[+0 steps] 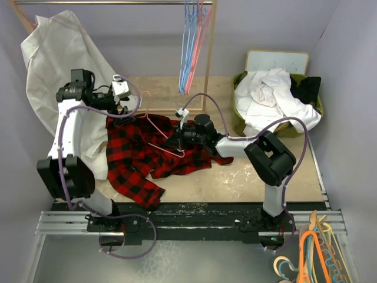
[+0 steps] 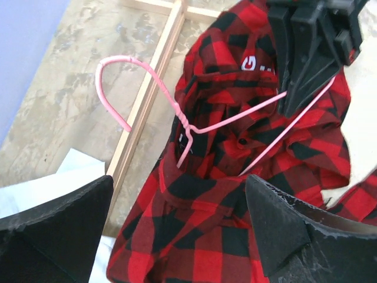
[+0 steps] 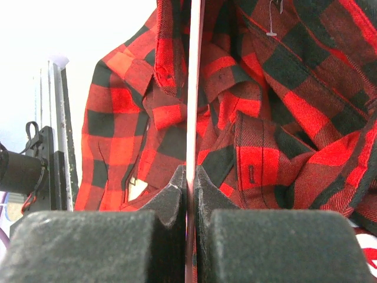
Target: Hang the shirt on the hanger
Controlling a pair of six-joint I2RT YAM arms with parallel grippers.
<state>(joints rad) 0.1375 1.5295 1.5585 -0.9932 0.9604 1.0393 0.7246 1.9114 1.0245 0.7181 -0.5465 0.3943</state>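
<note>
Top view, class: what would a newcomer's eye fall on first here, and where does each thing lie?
The red-and-black plaid shirt sprawls crumpled mid-table between the arms. A pink hanger lies across it, one wire pinched in the shut right gripper, while the left gripper hovers open above the collar.

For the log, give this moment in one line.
right hand shut on hanger | left hand open over shirt | hanger at shirt collar
</note>
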